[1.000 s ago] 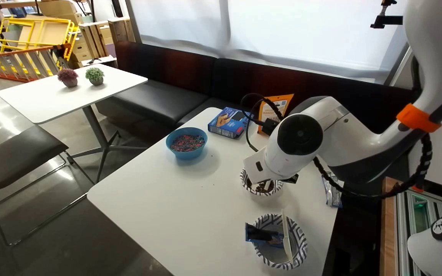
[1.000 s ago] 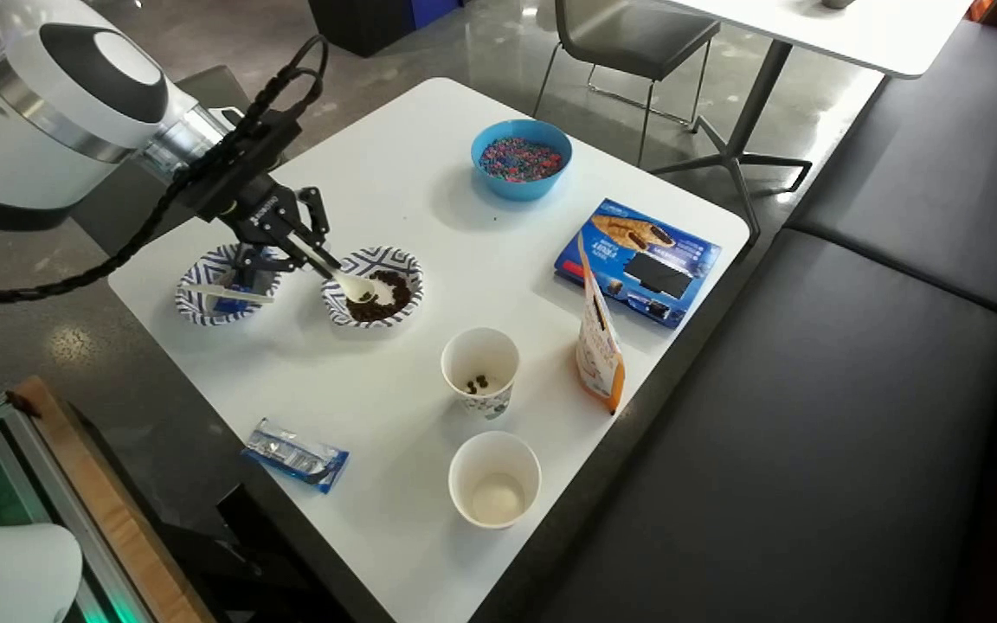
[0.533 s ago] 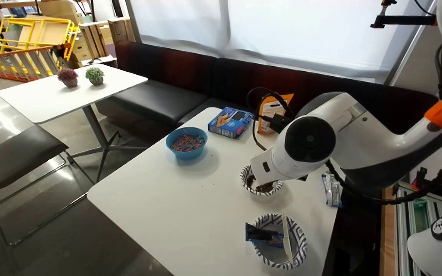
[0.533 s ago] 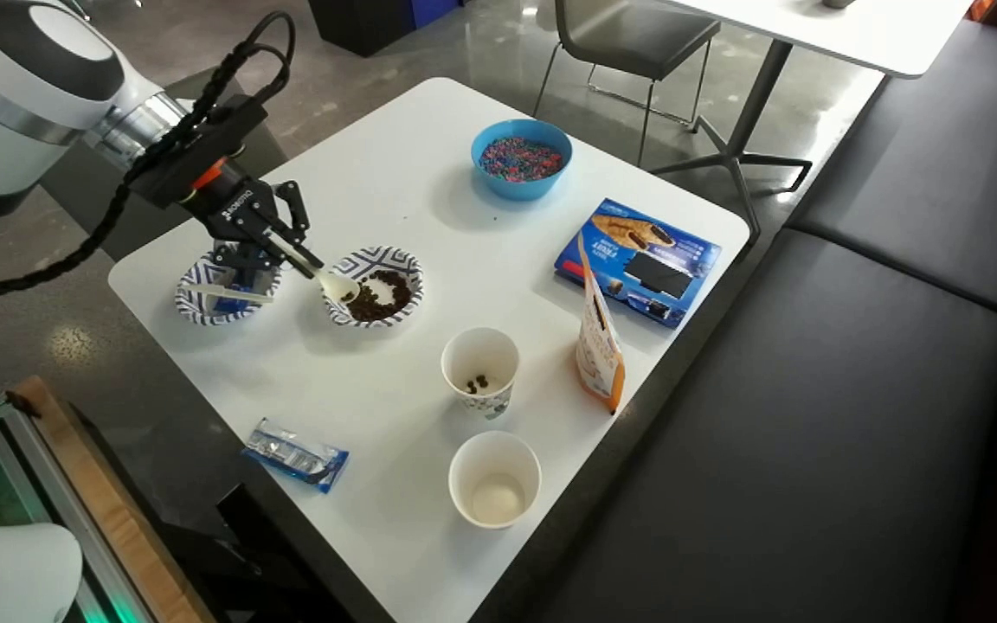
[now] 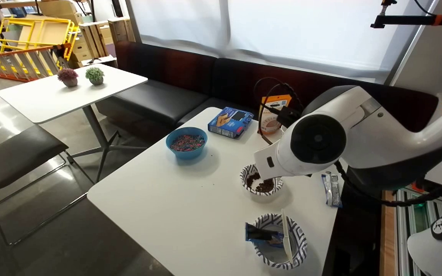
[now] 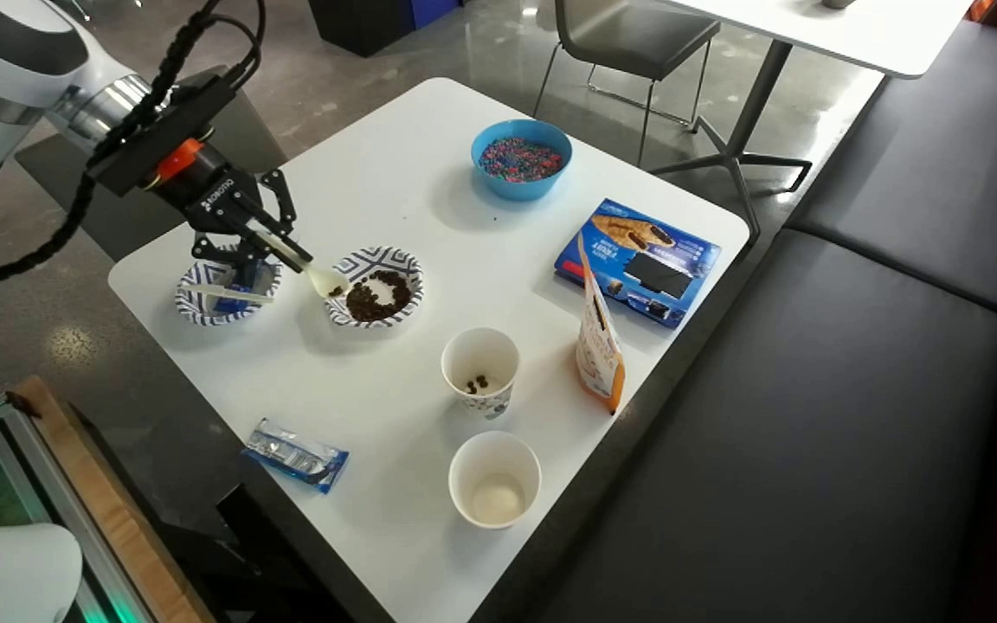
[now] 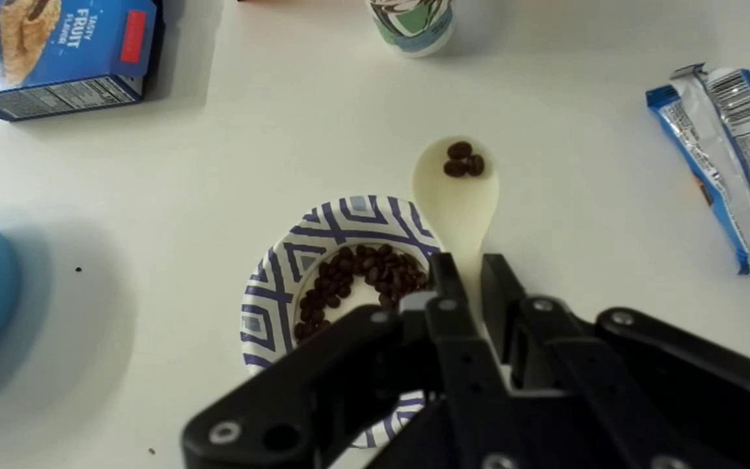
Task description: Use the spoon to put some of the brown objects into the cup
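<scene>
My gripper (image 7: 467, 259) is shut on the handle of the pale cream spoon (image 7: 458, 208). Three brown pieces (image 7: 455, 169) lie in the spoon's scoop. In the wrist view the scoop is beside the upper right rim of the patterned bowl (image 7: 365, 225); the same spoon (image 6: 323, 280) shows over that bowl's near edge in an exterior view. More brown objects (image 6: 369, 307) are heaped inside around a bare white patch. A paper cup (image 6: 466, 350) with a few brown pieces inside stands farther off, its patterned side (image 7: 414, 26) visible at the wrist view's top. In an exterior view the arm hides the spoon.
Another white cup (image 6: 464, 484) stands beside it. On the table are also a blue bowl (image 6: 498, 189) of coloured bits, a blue box (image 6: 637, 260), an orange pouch (image 6: 598, 363), a wrapper (image 6: 295, 454) and a second patterned bowl (image 5: 303, 245) with a packet and pale utensil.
The gripper has drawn back with the spoon from above the heap to the bowl's rim, leftward in an exterior view. The bowls and cups stay where they were.
</scene>
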Available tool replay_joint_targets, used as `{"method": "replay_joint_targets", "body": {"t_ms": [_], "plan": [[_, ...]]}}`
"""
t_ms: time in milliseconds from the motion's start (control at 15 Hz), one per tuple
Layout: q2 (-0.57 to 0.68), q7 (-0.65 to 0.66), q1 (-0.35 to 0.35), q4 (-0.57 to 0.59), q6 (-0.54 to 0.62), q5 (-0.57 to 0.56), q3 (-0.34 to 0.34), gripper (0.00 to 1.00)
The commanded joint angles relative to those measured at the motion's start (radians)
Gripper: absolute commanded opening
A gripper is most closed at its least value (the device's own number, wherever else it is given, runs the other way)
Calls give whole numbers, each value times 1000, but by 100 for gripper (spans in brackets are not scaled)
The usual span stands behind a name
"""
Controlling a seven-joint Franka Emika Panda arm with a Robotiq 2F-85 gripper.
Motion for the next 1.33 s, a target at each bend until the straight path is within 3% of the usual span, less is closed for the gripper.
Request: {"method": "replay_joint_targets", "body": {"t_ms": [0,67,133,1267], "plan": [[0,-1,6,0,-2,2,-6,14],[0,-1,6,0,-2,2,-6,14],[0,-1,6,0,-2,2,-6,3],[-103,-159,-120,-26,37,39,-205,3]]}}
